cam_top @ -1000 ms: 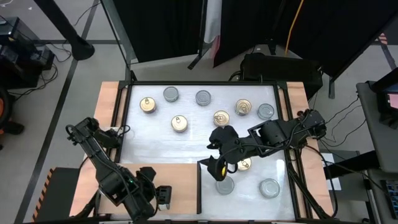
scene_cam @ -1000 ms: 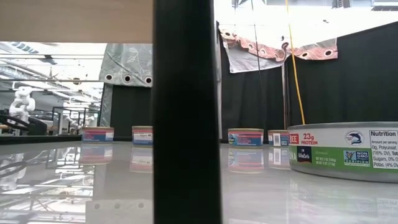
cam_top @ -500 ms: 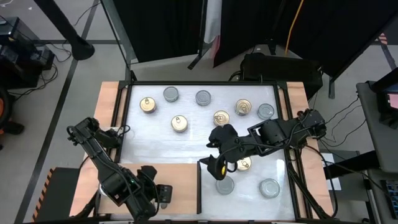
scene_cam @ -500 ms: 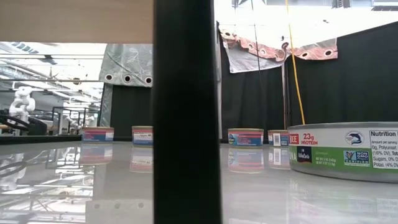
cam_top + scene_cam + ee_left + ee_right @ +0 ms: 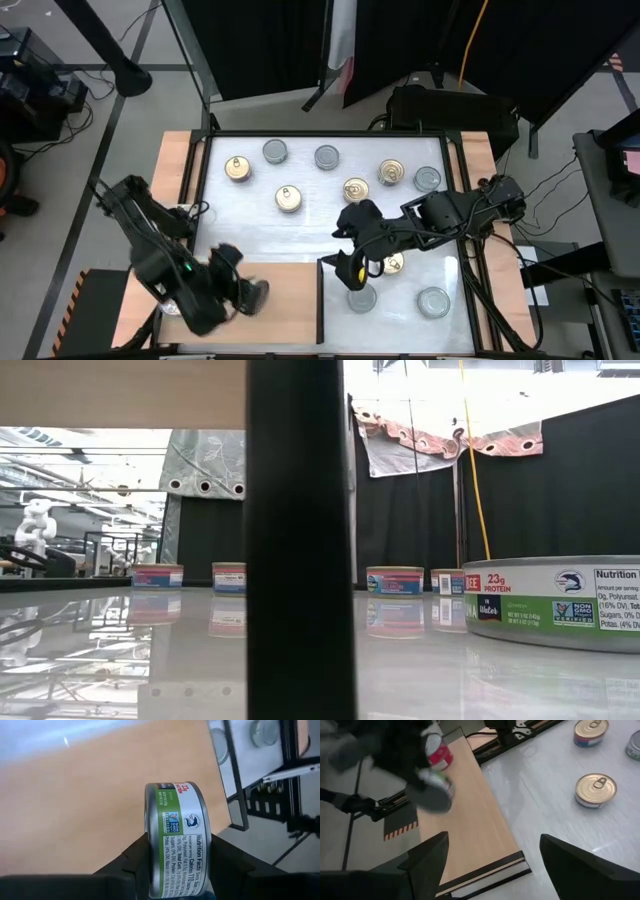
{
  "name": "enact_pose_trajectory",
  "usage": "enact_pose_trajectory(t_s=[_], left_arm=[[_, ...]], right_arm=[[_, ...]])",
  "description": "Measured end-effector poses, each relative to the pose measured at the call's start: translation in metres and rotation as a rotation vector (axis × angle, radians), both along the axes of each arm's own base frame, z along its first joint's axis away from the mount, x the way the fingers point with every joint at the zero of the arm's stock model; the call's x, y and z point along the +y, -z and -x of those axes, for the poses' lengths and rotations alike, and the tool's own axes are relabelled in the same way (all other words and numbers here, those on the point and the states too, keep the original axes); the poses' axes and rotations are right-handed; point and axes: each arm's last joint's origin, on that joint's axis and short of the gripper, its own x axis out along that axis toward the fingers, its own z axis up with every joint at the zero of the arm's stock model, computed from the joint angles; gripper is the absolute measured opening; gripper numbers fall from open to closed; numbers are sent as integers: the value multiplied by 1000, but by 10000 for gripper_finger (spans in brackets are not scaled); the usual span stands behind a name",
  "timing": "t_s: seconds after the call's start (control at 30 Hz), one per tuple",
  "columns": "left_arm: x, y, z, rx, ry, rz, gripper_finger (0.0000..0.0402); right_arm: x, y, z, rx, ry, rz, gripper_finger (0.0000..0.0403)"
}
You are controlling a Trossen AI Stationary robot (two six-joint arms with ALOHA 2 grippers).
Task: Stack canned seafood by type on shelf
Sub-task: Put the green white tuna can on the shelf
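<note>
My left gripper (image 5: 250, 295) hangs over the light-brown shelf (image 5: 290, 300) at the near left, shut on a green-labelled seafood can (image 5: 177, 840). The right wrist view shows that can (image 5: 437, 782) blurred above the shelf (image 5: 470, 810), with a red-labelled can (image 5: 440, 752) just behind it. My right gripper (image 5: 350, 272) stands open above the white tabletop, right of the shelf's dark edge (image 5: 319, 300). It is over a gold-lidded can (image 5: 392, 263) and a silver-lidded can (image 5: 362, 297). Several more cans rest on their bases farther back. My left gripper pinches the green-labelled can between its two fingers (image 5: 132, 862), one on each flat end (image 5: 148, 845). The fingers slant down from the near left. The can is turned on edge, its label wall facing the wrist camera, lifted clear of the shelf.
Gold cans (image 5: 237, 168), (image 5: 289, 198), (image 5: 356, 190), (image 5: 392, 173) and silver cans (image 5: 275, 152), (image 5: 327, 157), (image 5: 427, 179), (image 5: 433, 301) dot the tabletop. In the low view the shelf's dark upright edge (image 5: 300, 540) blocks the middle, and a large can (image 5: 555, 600) stands close at the right.
My left gripper has risen and moved toward the table's left and far edges over the shelf, rolling about its own axis, with the can in its fingers. My right arm has kept still.
</note>
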Motion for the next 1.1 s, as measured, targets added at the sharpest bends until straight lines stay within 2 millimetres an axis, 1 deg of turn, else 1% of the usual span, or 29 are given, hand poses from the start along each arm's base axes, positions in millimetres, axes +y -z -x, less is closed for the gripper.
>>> enact_pose_trajectory(t_s=[0.07,0.13,0.23,0.3,0.47,0.53,0.57,0.63,0.7,0.8,0.9,0.97,1.03,1.1], left_arm=[[14,-12,9,-18,73,-39,150],[28,-23,15,-56,182,-79,150],[49,-38,19,-98,360,-91,150],[65,-44,15,-106,471,-66,150],[116,-51,4,-117,607,-35,150],[127,-51,-3,-150,711,-9,150],[128,-47,-9,-169,771,16,150],[124,-36,-22,-222,908,100,150],[116,-16,-35,-243,1019,191,150],[104,18,-43,-224,1161,306,150],[102,44,-46,-210,1237,389,150],[104,56,-46,-194,1253,384,150],[106,66,-49,-193,1252,379,150],[108,69,-52,-217,1250,369,152]], right_arm=[[-1,-3,3,-7,-19,-3,304],[-2,-7,6,-22,-32,-2,304],[-4,-12,10,-40,-45,5,304],[-5,-16,13,-56,-52,10,304],[-7,-22,19,-72,-71,29,304],[-8,-24,21,-78,-75,33,304],[-8,-24,22,-79,-76,33,304],[-7,-24,22,-80,-80,33,304],[-4,-24,24,-79,-89,30,304],[4,-24,27,-78,-107,14,304],[12,-24,31,-79,-126,8,304],[15,-24,32,-79,-133,7,304],[15,-24,32,-80,-133,8,304],[15,-24,32,-80,-132,9,304]])
